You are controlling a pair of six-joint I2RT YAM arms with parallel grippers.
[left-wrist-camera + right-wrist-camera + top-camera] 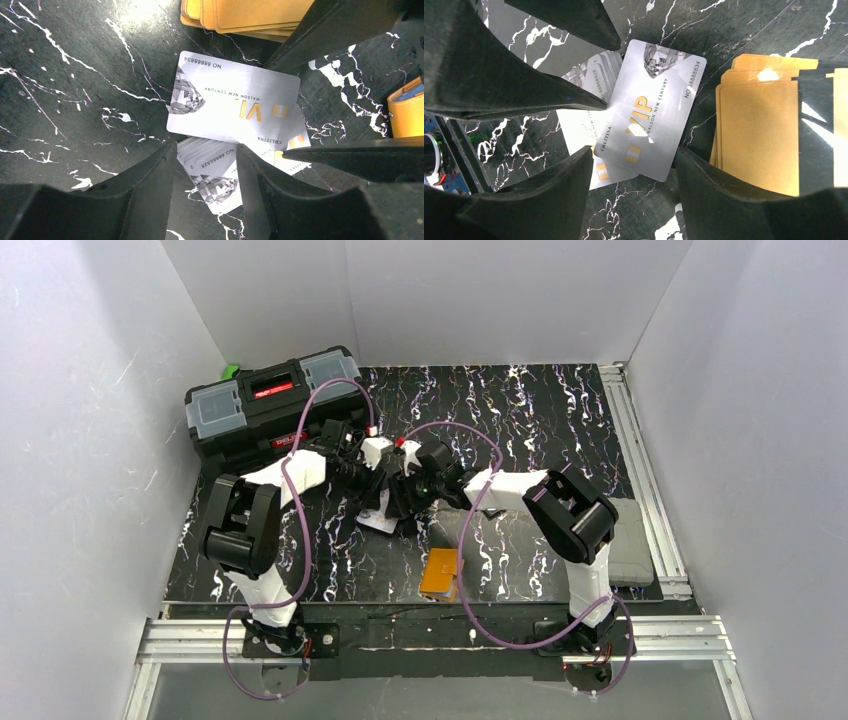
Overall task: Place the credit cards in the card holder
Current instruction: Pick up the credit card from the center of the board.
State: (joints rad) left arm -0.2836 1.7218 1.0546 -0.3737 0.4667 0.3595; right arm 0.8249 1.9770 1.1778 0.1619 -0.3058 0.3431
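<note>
Covering the lower white cards, the VIP card hides only part of their print.

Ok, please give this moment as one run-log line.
left gripper: astride white card stack, grip unclear | right gripper: astride VIP card, grip unclear | card holder: untouched, lying apart

1. Pale silver-white rectangular plastic cards printed "VIP": at least three, one uppermost and the others overlapping beneath it; fanned edges below prevent an exact count.
2. Thin orange rectangular plastic cards: one stack, at least three edges visible, exact number unclear.
3. Thick orange leather-like folding wallet: one.
4. Large black plastic toolbox with grey lid compartments: one.
5. Flat grey rectangular pad: one.
</note>
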